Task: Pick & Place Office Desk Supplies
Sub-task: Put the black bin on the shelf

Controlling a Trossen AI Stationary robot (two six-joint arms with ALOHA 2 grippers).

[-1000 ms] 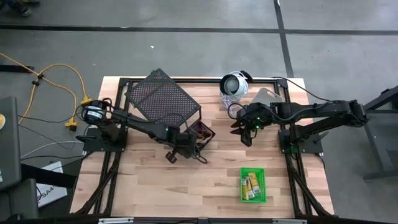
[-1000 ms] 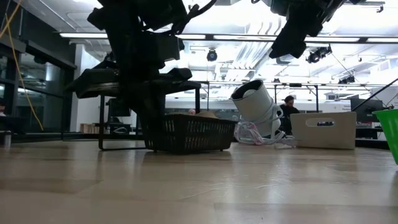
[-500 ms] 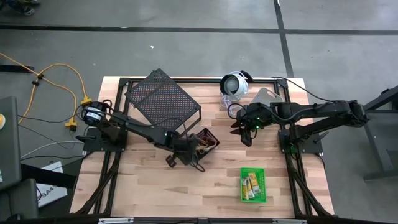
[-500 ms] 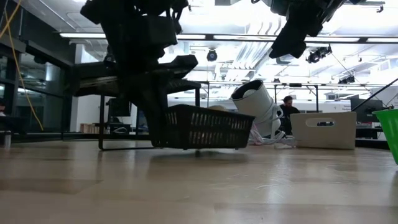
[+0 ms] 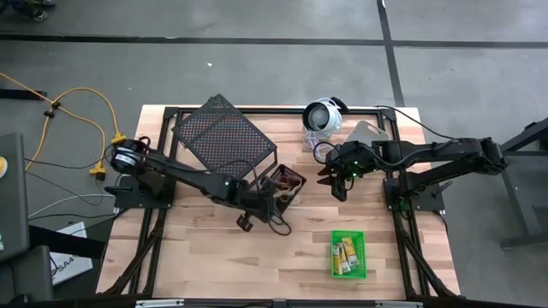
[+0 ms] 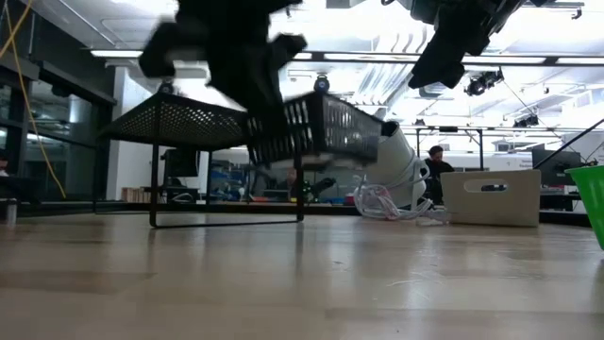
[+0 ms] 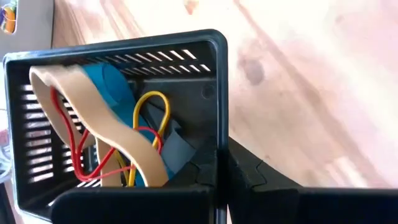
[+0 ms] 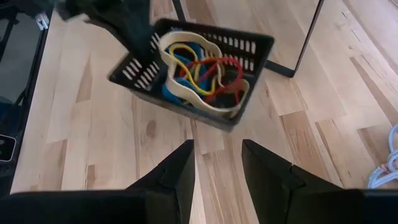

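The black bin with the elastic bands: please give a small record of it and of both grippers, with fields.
bin: small black slotted bin, lifted off the table, tilted
contents: loops in beige, blue, red and yellow
left gripper: jaws shut on the bin's wall, beside the mesh rack
right gripper: holds nothing, jaws apart, in the air on the table's right side
other bins: green bin near the front edge, yellow pieces inside
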